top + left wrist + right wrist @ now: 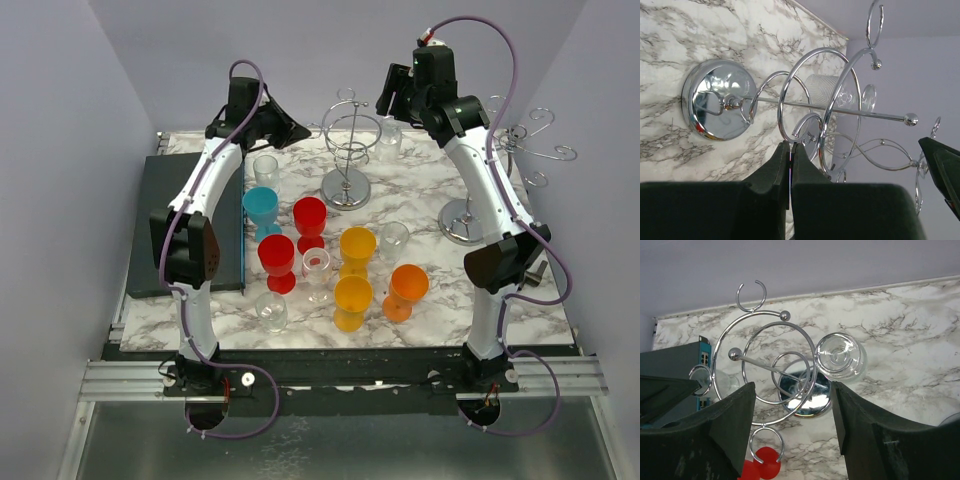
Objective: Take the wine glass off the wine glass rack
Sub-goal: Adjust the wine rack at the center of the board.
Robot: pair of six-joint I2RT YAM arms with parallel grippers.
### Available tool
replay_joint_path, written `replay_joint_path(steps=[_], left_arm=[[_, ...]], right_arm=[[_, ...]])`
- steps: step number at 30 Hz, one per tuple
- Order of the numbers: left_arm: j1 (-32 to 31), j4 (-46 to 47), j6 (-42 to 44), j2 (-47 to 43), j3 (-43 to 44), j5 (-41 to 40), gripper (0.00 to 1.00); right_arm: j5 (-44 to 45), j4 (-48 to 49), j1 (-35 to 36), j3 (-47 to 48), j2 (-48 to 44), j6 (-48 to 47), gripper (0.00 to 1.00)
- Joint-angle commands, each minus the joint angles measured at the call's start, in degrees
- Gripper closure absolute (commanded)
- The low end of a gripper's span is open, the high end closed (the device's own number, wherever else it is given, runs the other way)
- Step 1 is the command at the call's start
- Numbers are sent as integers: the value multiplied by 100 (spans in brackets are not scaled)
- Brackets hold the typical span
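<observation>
**While the wine glass [840,355] hangs on the wine glass rack [346,150], both arms sit right by it**

As far as I can see, it's a clear glass, foot up and bowl down, on the rack's right side. The rack stands by the middle of the desk's [420,190] far edge. Right gripper [791,390] is partly open, hanging above the rack and clear of the glass. Left gripper [789,165] is closed on the rack's wire hook, fingers pressed together, just left of the rack. Second chrome rack [460,222] near the right edge, coloured cups [310,215] mid-desk, dark box [185,220] along the left edge.
</observation>
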Motion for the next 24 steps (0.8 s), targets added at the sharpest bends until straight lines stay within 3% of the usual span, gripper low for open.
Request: replay_joint_path(steps=[1,24], left_arm=[[276,271,122,-166,238,182,100],[930,254,170,-421,-24,453,100]], right_arm=[[-134,117,46,-15,137,99,33],[-448,255,41,-19,672,477,33]])
